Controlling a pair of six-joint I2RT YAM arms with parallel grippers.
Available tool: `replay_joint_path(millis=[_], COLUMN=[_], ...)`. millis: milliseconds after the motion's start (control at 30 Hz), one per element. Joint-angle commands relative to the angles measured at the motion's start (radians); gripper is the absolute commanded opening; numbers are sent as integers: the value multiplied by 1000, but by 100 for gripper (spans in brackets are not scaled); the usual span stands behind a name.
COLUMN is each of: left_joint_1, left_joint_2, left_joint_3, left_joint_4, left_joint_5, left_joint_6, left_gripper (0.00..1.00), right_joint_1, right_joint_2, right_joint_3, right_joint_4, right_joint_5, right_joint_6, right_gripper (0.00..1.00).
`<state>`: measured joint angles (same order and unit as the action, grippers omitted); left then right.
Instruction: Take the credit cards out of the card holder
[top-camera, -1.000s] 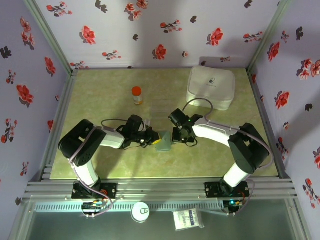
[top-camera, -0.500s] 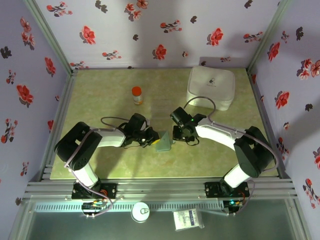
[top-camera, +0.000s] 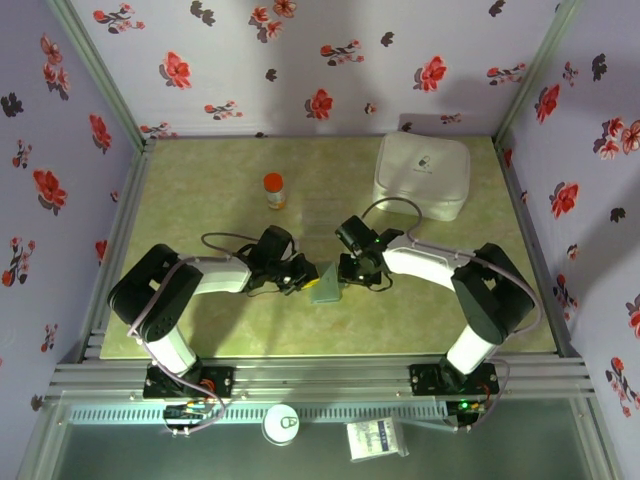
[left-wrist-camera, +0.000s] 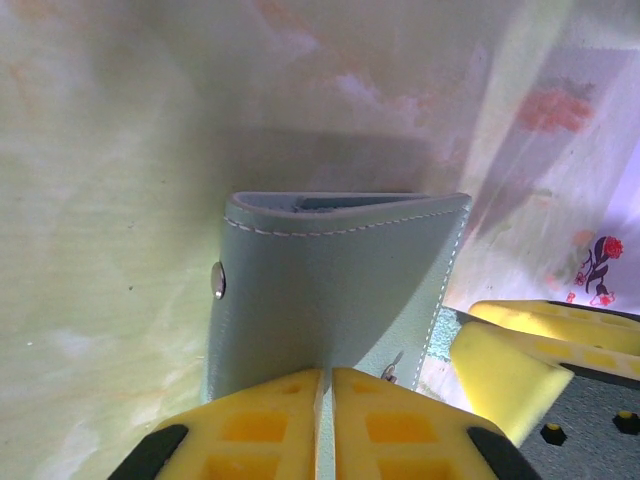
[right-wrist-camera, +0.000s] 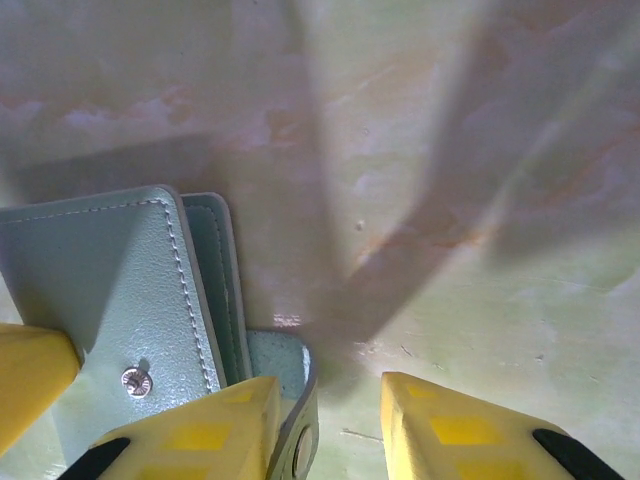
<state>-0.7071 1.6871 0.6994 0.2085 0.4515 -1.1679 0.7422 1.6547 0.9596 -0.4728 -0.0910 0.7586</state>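
The card holder (top-camera: 325, 283) is a small grey-blue stitched wallet in the middle of the table, closed like a booklet. My left gripper (top-camera: 301, 280) comes in from the left. Its yellow fingers (left-wrist-camera: 270, 420) are shut on the holder's (left-wrist-camera: 340, 290) near edge, with the leather pinched between them. My right gripper (top-camera: 350, 274) sits at the holder's right side with its jaws open. The holder's snap strap (right-wrist-camera: 300, 440) leans against the inner face of the left finger (right-wrist-camera: 200, 435), and bare table shows across to the other finger (right-wrist-camera: 460, 430). The credit cards are hidden inside the holder.
A big white rounded case (top-camera: 422, 175) stands at the back right. A small bottle with an orange cap (top-camera: 273, 190) stands at the back left. Flowered walls enclose the green mat (top-camera: 200, 190) on three sides.
My right gripper has opened, and the strap now lies loose between its fingers. The left arm has shifted slightly while keeping its hold on the holder.
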Motion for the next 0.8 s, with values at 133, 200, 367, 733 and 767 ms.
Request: replay_joint_path(millis=[133,200,367,733,767], left_joint_1=[-5,-5,-3,-3,-1], left_joint_2=[22,24,28,16,9], left_joint_3=[1,2,6,9,9], left_joint_4=[-118,-116,-116,-99,-101], left_joint_5=[-32,-32,-29,-14,-14], left_joint_6=[27,26,28,26,28], left_gripper=[11,11,11,11,11], right_joint_1=[5,6,6,13,13], right_joint_2=[52,59,63,67,67], right_joint_3=[30,33,38,65,67], right_joint_4=[25,28,34,1,-6], right_joint_5=[-33,-36,-44,-27,-22], right_joint_6=[-7,-8,-9,-16,-18], right_gripper=[31,30,25,8,7])
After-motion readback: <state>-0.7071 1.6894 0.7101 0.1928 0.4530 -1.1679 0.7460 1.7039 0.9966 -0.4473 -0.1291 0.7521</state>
